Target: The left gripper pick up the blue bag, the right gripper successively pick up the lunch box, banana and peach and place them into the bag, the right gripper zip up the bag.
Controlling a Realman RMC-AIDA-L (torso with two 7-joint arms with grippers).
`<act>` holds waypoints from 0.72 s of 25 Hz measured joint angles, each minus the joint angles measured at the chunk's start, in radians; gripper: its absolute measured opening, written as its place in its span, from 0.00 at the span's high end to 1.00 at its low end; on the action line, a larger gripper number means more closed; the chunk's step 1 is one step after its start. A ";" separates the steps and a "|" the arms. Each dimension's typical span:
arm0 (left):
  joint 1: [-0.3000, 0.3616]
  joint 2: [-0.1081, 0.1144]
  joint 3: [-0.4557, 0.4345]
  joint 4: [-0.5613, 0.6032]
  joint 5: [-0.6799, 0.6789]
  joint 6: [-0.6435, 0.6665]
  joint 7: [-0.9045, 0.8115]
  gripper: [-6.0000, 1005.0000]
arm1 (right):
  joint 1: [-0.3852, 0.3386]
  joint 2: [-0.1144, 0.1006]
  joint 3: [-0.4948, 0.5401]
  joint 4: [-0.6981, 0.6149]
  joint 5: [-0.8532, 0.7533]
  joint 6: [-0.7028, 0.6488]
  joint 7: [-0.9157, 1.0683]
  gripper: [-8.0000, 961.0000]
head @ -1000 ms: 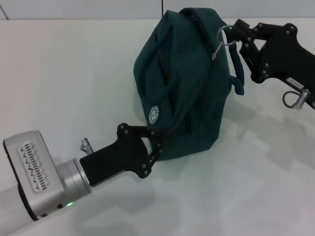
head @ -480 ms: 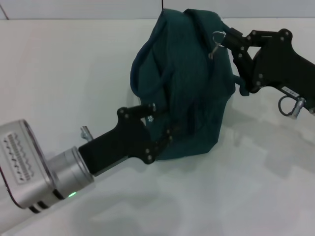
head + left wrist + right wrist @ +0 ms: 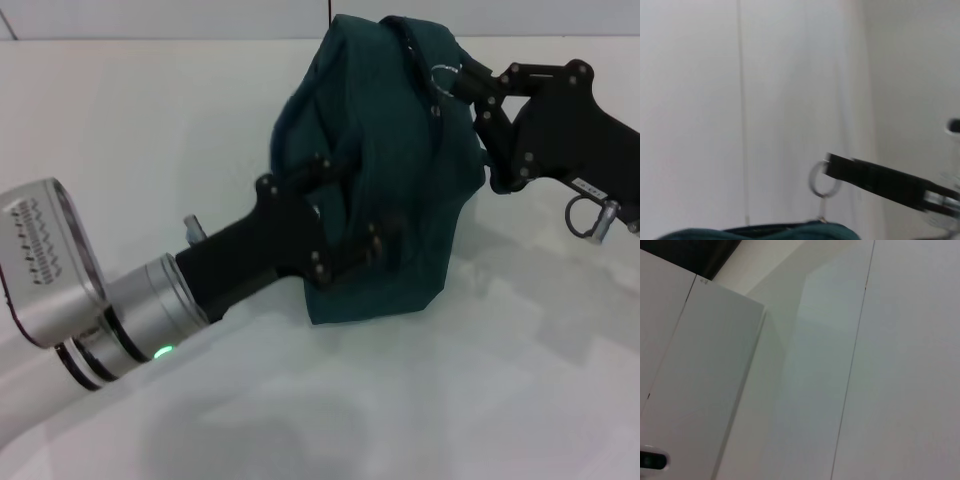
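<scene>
The blue bag point(image 3: 385, 190) is soft and floppy (it sags), so clamp the left gripper point(image 3: 350, 235) on its fabric while the right gripper point(image 3: 462, 80) pinches the ring pull point(image 3: 440, 75)

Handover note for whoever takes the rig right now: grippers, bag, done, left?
Left gripper: on the near side of the blue bag, fingers opening.
Right gripper: at the bag's top far corner, fingers shut on the zipper ring.
Bag stands on the white table, bulging, top looks closed.
Lunch box, banana and peach are not in view; presumably inside, cannot confirm.
Done: packing appears finished.
Left: probably finish the zip and check it, then release both grippers.
</scene>
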 joint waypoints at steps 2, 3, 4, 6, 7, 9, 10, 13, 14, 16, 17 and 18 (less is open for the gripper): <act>-0.001 0.000 -0.040 -0.010 0.000 -0.010 -0.003 0.42 | 0.000 0.000 -0.005 0.002 0.000 -0.002 0.000 0.98; -0.001 0.000 -0.051 -0.012 0.000 -0.014 -0.003 0.40 | 0.000 0.000 -0.006 0.002 0.000 -0.002 0.000 0.98; -0.002 0.000 -0.058 -0.013 0.000 -0.019 -0.002 0.38 | -0.001 0.000 -0.008 0.002 0.000 -0.002 0.000 0.98; -0.002 0.000 -0.058 -0.013 0.001 -0.022 0.002 0.34 | -0.006 0.000 -0.009 0.001 0.000 -0.002 0.000 0.98; -0.001 0.000 -0.058 -0.013 0.003 -0.023 0.003 0.36 | -0.009 0.000 -0.010 -0.001 0.001 -0.002 0.000 0.98; 0.004 0.000 -0.057 -0.010 0.006 -0.023 0.006 0.39 | -0.012 0.000 -0.013 -0.002 0.001 -0.004 0.000 0.98; 0.008 0.000 -0.056 -0.008 0.007 -0.021 0.010 0.41 | -0.012 0.000 -0.017 -0.002 0.003 -0.006 0.000 0.98; 0.015 0.000 -0.044 -0.004 0.012 -0.012 0.034 0.57 | -0.012 0.000 -0.032 -0.002 0.008 -0.013 -0.003 0.98; 0.018 0.000 -0.036 -0.002 0.015 -0.006 0.053 0.64 | -0.012 0.000 -0.034 -0.001 0.008 -0.016 -0.006 0.98; 0.024 0.002 -0.020 0.008 0.024 0.005 0.090 0.73 | -0.012 0.000 -0.035 0.002 0.009 -0.025 -0.007 0.98; 0.030 0.003 -0.009 0.019 0.033 0.012 0.108 0.77 | -0.014 0.000 -0.036 0.004 0.009 -0.037 -0.006 0.98; 0.044 0.004 0.008 0.042 0.044 0.025 0.125 0.82 | -0.016 0.000 -0.036 0.006 0.009 -0.051 0.000 0.98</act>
